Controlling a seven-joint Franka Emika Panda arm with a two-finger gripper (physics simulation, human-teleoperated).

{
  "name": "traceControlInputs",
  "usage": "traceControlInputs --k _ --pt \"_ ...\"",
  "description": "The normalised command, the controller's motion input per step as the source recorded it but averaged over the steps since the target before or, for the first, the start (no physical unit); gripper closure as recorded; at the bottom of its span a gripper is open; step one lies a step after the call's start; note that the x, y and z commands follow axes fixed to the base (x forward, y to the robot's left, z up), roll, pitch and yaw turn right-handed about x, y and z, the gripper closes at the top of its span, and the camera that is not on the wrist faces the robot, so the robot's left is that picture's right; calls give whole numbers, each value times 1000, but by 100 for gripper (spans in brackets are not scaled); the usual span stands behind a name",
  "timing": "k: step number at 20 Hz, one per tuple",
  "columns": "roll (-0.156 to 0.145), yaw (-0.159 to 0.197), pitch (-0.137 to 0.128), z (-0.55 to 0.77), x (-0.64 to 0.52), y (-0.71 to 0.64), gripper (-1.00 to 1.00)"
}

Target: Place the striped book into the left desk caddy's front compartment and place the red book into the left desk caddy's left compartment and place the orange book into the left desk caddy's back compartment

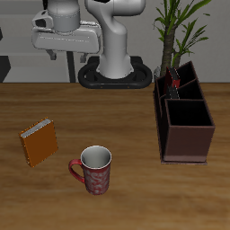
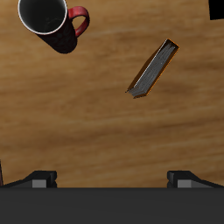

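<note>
Gripper (image 1: 59, 49) raised high above the table (image 1: 126, 193), its fingers spread apart with nothing held, orange book (image 2: 153, 69) standing upright on the wood well below it, red mug (image 2: 48, 21) near that book, left desk caddy (image 1: 186, 117) well apart, a dark-red book (image 1: 176, 87) seen standing in its farthest compartment.

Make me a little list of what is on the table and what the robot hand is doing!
orange book: on the table, apart from the mug
left desk caddy: beside the plant
red book: seems to be inside the caddy, near its back end
striped book: not seen
gripper: open, empty, above the table
</note>
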Motion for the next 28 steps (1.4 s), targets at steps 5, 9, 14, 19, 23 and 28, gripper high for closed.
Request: traceControlInputs --k 5,9,14,19,23,28 --pt "9 99 -12 138 245 -278 -100" --pt "-24 4 35 36 282 -260 -100" --pt "35 -27 26 -19 225 -222 -100" --pt "11 34 -43 -68 246 -236 -100" --pt "13 -22 -8 -160 170 -221 -100" --pt "-20 -19 -11 -216 130 -180 -100"
